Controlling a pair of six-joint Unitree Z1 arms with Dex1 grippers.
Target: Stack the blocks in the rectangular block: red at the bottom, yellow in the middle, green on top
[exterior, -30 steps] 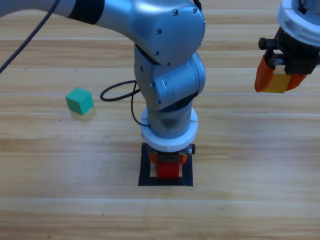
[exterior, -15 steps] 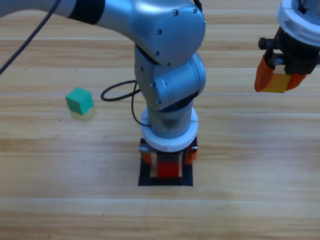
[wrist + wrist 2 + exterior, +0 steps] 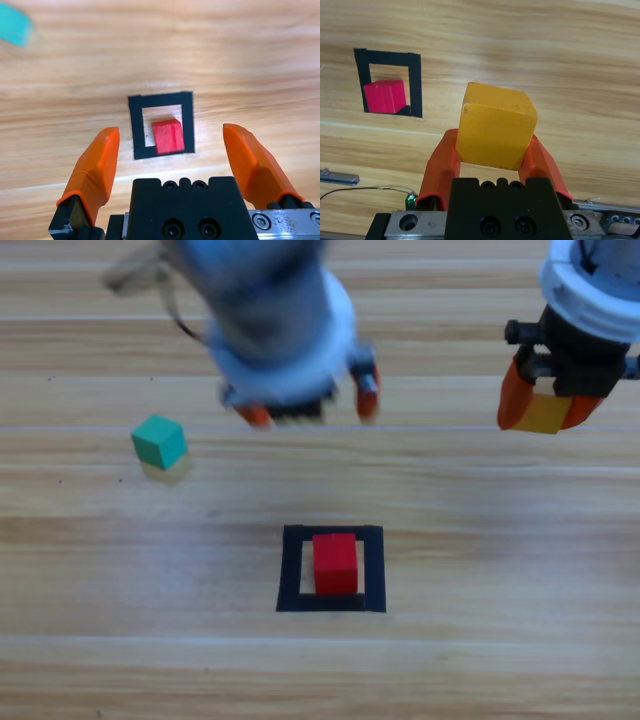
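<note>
The red cube (image 3: 335,563) rests alone on the table inside the black tape rectangle (image 3: 290,570); the left wrist view shows the red cube (image 3: 167,136) within the rectangle (image 3: 187,125) too. High above and behind it, my left gripper (image 3: 310,402) hangs open with nothing between its jaws. At the upper right my right gripper (image 3: 540,410) is shut on the yellow cube (image 3: 543,413), held clear of the table; the yellow cube (image 3: 495,125) fills its jaws in the right wrist view. The teal-green cube (image 3: 159,441) lies at the left.
A black cable trails from the left arm at the top left. Bare wooden table surrounds the rectangle. The right wrist view shows the red cube (image 3: 384,96) and rectangle (image 3: 415,85) off to its left.
My left gripper opened, let go of the red cube inside the rectangle, then rose and drew back toward the top. The right gripper shifted slightly with the yellow cube.
</note>
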